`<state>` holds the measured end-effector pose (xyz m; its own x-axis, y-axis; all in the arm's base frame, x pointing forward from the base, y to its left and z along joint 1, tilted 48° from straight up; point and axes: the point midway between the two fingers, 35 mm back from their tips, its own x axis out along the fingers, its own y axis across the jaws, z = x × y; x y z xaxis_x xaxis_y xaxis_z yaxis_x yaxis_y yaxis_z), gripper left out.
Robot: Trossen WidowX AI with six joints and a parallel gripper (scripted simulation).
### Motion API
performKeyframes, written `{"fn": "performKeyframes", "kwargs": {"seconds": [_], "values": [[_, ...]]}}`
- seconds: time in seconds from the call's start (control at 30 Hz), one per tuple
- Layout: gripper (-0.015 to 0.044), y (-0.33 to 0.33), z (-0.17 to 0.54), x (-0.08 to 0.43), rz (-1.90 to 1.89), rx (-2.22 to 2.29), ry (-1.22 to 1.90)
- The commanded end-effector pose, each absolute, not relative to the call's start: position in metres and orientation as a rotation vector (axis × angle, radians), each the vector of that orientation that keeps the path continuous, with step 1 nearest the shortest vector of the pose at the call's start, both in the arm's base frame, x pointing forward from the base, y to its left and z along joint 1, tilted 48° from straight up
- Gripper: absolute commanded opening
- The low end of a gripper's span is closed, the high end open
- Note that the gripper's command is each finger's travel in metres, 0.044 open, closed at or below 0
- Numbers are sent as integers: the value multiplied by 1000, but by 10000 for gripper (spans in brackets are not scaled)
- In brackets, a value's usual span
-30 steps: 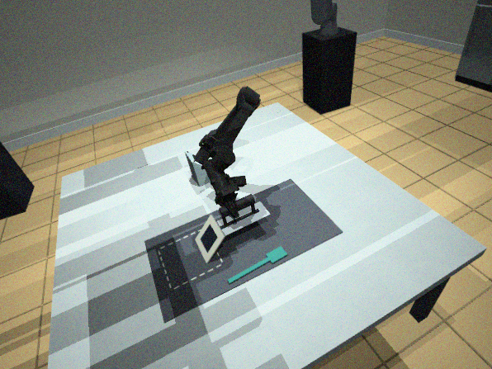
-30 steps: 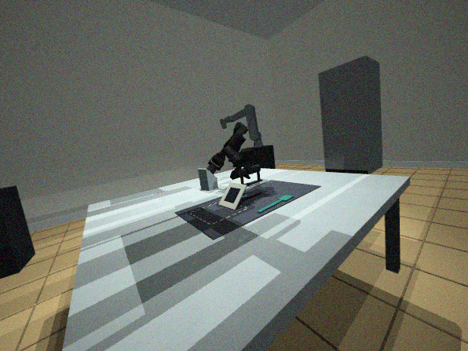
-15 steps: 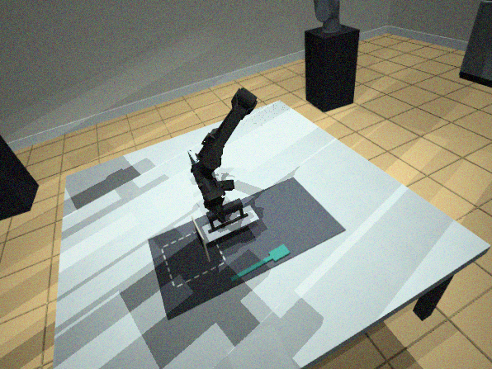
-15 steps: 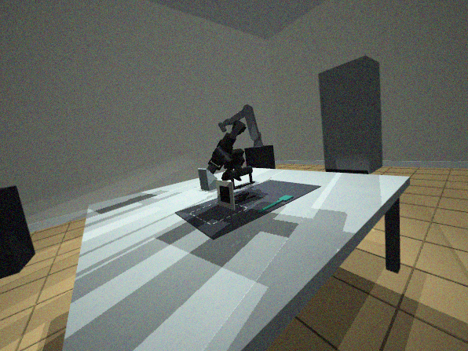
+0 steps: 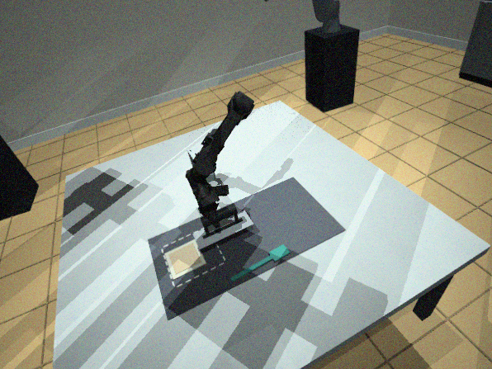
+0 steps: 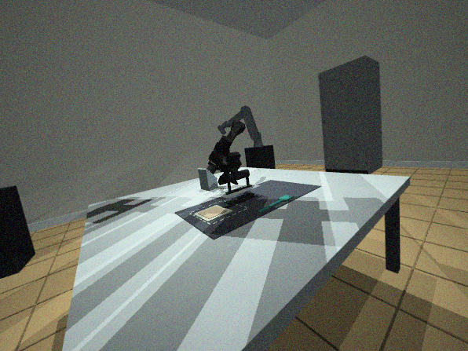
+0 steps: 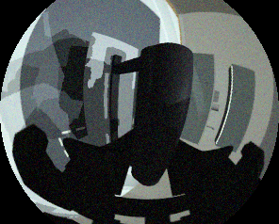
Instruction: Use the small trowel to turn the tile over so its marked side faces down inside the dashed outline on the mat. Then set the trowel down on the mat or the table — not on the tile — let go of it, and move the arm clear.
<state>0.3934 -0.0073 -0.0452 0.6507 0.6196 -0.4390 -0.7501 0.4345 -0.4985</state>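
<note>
The tan tile (image 5: 185, 259) (image 6: 213, 213) lies flat on the dark mat (image 5: 297, 214) (image 6: 283, 189), inside the dashed outline (image 5: 206, 271), with a plain side up. My gripper (image 5: 220, 219) (image 6: 235, 181) is just behind the tile, low over the mat. It is shut on the dark handle (image 7: 160, 118) of a trowel whose pale grey blade (image 5: 227, 232) lies flat at the outline's far edge. A teal flat tool (image 5: 264, 261) (image 6: 276, 203) lies loose on the mat to the right of the outline.
A small grey block (image 6: 206, 179) stands on the table behind the arm. Off the table are a black pedestal with another arm (image 5: 330, 69) (image 6: 259, 156), a tall grey cabinet (image 6: 349, 117) and a black box (image 5: 12, 181) (image 6: 12, 231).
</note>
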Motion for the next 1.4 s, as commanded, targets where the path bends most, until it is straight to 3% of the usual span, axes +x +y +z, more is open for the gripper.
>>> {"fn": "performKeyframes", "kwargs": {"seconds": [0.0, 0.27, 1.03, 1.37], "values": [[0, -12, -57, 397, 848, -736, 188], [0, -9, -67, 397, 848, -736, 188], [0, 9, 41, 393, 849, -732, 190], [0, 10, 44, 392, 849, -732, 190]]}}
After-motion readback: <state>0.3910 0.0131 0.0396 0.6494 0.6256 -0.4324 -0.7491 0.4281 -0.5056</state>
